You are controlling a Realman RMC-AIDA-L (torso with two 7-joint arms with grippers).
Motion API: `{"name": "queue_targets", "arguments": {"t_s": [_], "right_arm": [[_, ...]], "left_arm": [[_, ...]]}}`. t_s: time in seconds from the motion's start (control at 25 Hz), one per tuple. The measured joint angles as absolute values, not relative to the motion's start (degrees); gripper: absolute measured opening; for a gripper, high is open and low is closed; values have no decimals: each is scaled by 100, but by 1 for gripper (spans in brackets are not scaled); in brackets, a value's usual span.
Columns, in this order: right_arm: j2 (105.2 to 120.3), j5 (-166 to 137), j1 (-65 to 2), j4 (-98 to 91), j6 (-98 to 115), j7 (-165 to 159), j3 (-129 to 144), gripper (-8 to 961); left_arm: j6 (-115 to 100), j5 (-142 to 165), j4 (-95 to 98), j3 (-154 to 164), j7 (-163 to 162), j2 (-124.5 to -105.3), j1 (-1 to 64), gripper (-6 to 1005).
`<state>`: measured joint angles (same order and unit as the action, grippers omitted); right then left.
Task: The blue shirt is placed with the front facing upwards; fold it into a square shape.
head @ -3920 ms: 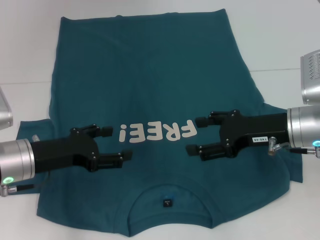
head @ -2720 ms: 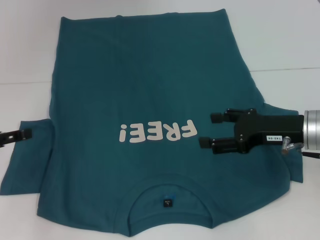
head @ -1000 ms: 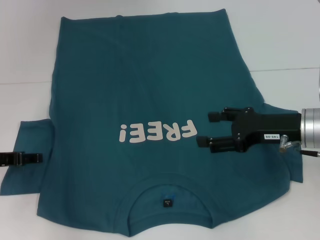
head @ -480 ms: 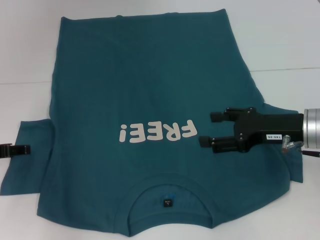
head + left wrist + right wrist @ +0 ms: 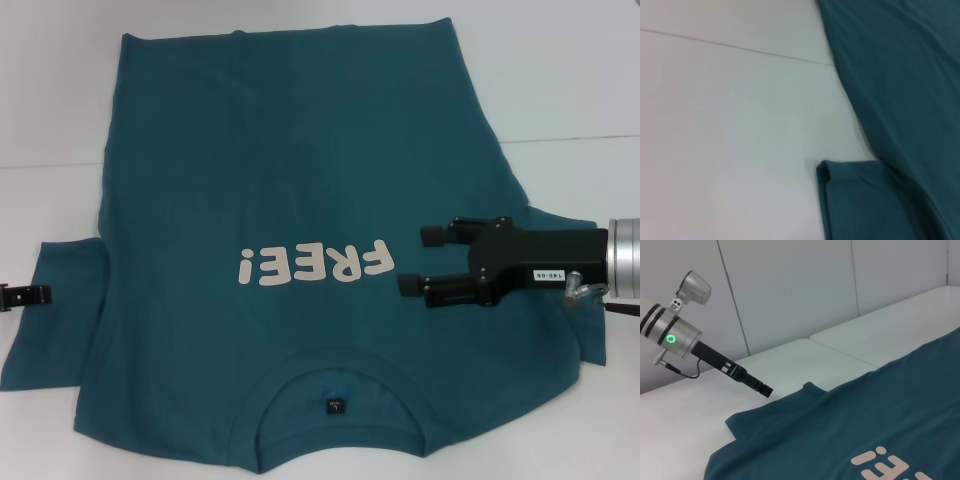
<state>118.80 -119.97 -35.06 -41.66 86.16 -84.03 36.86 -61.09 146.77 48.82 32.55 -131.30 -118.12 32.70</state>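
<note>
The blue shirt (image 5: 280,170) lies flat and front up on the white table, its white "FREE!" lettering (image 5: 315,265) mid-chest and the round neck (image 5: 335,395) at the near edge. My right gripper (image 5: 422,260) hovers open just right of the lettering, over the shirt's right side, with nothing between its fingers. My left gripper (image 5: 25,295) only pokes in at the far left edge, over the left sleeve (image 5: 60,340). The right wrist view shows that left gripper (image 5: 764,388) above the sleeve's edge. The left wrist view shows the shirt (image 5: 900,90) and its sleeve (image 5: 860,200).
The white table (image 5: 560,80) surrounds the shirt, with a thin seam (image 5: 575,137) running across it. The right sleeve (image 5: 590,335) lies beneath my right arm. A pale panelled wall (image 5: 790,285) stands behind the table.
My left gripper has drawn back toward the left edge of the view and slightly farther from me. The right gripper has stayed almost still, open, and the shirt has not moved.
</note>
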Motion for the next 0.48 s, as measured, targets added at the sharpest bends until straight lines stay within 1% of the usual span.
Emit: {"name": "queue_targets", "arguments": {"t_s": [0.16,0.48], "right_arm": [[11889,-11997,-3506,-4166,8627,-8403,3688,918],[11891,-11997,-3513,-4166,8637,-8402,3700,918]], "left_arm": [[-6067,14692,4808,3295,-13134,-11821,3268,903],[-6063,14881,4549,3329,-13119,-11832,3379,909]]}}
